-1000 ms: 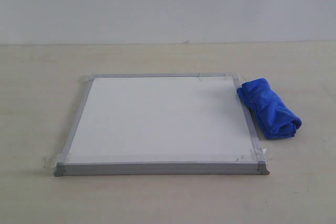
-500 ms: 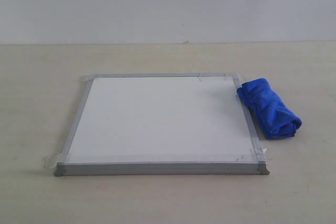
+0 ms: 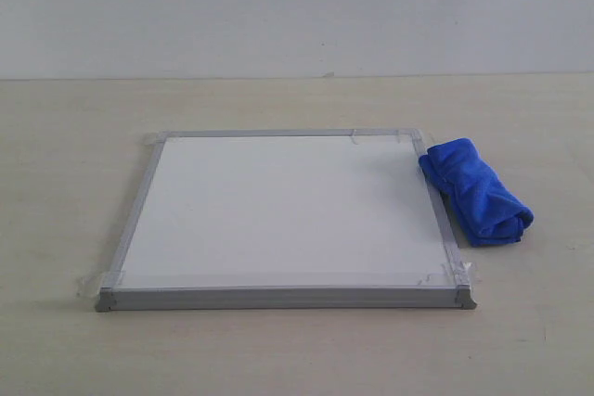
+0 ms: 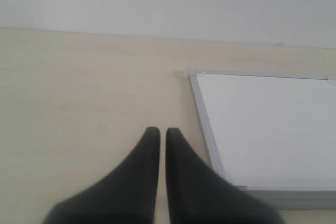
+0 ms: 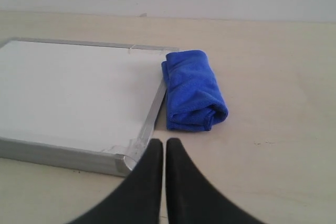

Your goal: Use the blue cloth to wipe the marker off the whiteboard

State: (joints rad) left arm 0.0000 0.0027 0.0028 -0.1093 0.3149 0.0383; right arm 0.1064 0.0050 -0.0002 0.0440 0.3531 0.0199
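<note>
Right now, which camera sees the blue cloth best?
The right wrist view: the blue cloth looks biggest there, whole, beside the whiteboard. The exterior view shows it smaller; the left wrist view misses it.

No readable text, label, brand, number or sign in any view. Face of whiteboard (image 3: 288, 210), centre of exterior frame: plain white, nothing legible. Surface of blue cloth (image 3: 475, 192), right of centre: plain, no print or tag to read.
</note>
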